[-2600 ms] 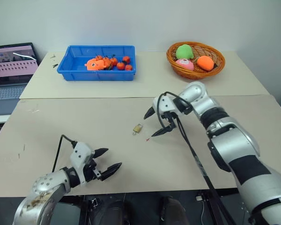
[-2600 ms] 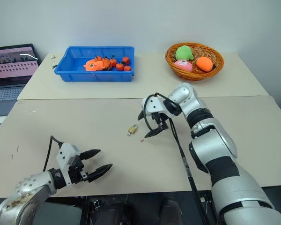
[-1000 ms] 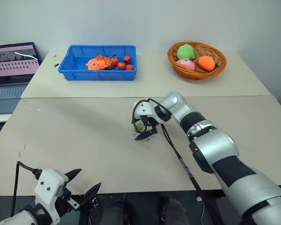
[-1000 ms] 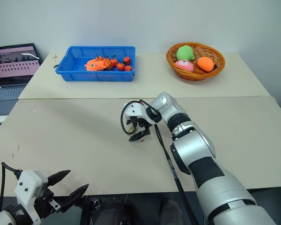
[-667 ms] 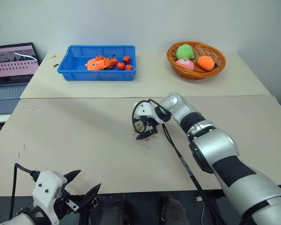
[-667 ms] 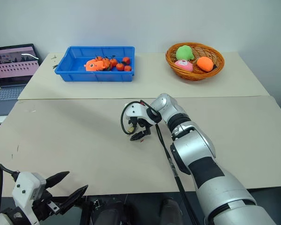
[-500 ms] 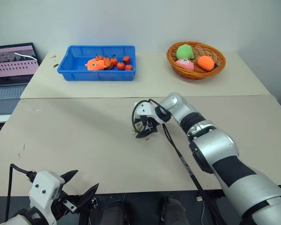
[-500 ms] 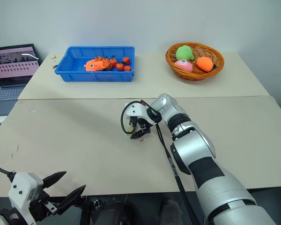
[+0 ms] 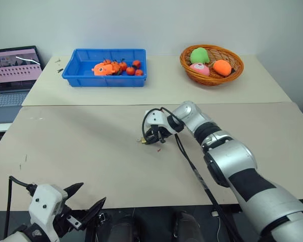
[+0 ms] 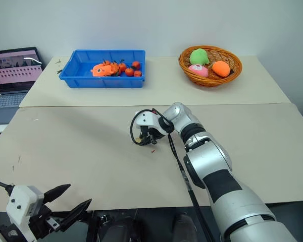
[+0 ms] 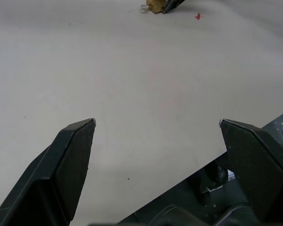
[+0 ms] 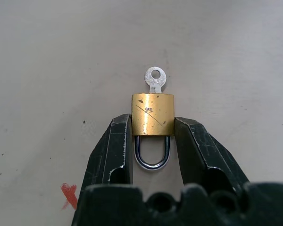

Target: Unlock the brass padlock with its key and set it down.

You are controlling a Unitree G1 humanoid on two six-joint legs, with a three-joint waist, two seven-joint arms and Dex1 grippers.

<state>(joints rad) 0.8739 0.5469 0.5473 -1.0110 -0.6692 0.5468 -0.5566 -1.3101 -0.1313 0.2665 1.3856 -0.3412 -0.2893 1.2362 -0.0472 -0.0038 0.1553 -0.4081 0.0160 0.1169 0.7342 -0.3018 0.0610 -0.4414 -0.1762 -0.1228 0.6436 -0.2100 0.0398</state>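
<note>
Since the earlier frames your right claw (image 12: pixel 152 127) has dropped from above the desk onto the lock and drawn its black fingers in, while the left arm has pulled back to the near desk edge.

Nearest you, the left claw (image 11: pixel 158 155) hangs spread as wide as it goes over the bare beige desk (image 9: pixel 91 151), holding nothing.

Further out, at the desk's middle, the right claw's fingers press both flanks of the small yellow-gold brass padlock (image 12: pixel 153 114) with its thin silver shackle. It looks gripped, and I cannot tell whether it has left the desk. The tiny silvery key (image 12: pixel 154 78) already sits in the keyhole, its round bow pointing away from the claw.

You are at the grasp step, I judge. Next calls for steadying the lock body, then bringing the left claw across to pinch that small bow and turn it. A red speck (image 12: pixel 68 194) lies just beside the fingers; ignore it.
</note>
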